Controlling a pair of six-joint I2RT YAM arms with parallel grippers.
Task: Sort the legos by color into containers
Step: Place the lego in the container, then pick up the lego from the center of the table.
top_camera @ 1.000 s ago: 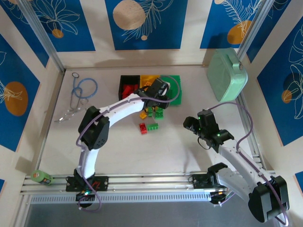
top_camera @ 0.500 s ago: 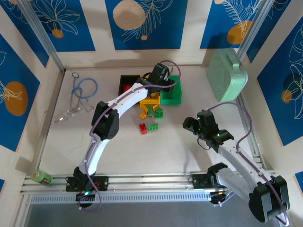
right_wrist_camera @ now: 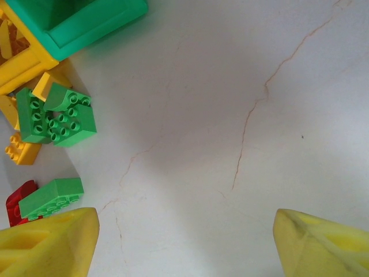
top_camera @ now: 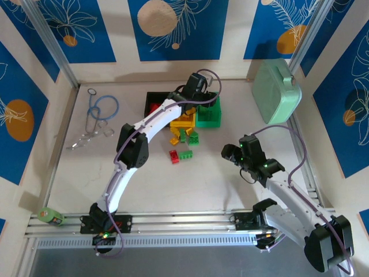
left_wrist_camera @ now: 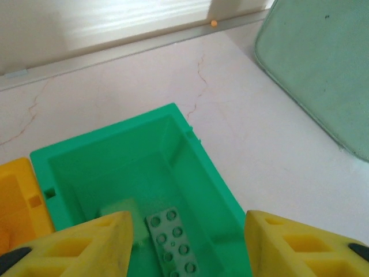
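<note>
Stretched toward the tabletop's [top_camera: 144,184] far edge, the left gripper [left_wrist_camera: 187,225] hangs spread and empty over the glossy green bin [left_wrist_camera: 104,139], a studded green brick [left_wrist_camera: 172,239] inside; the right gripper [right_wrist_camera: 184,216] gapes empty.

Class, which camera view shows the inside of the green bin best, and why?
The left wrist view: it looks down into the green bin and shows a green brick lying on its floor. The top external view has the left arm covering part of the bin. The right wrist view catches one outer corner.
</note>
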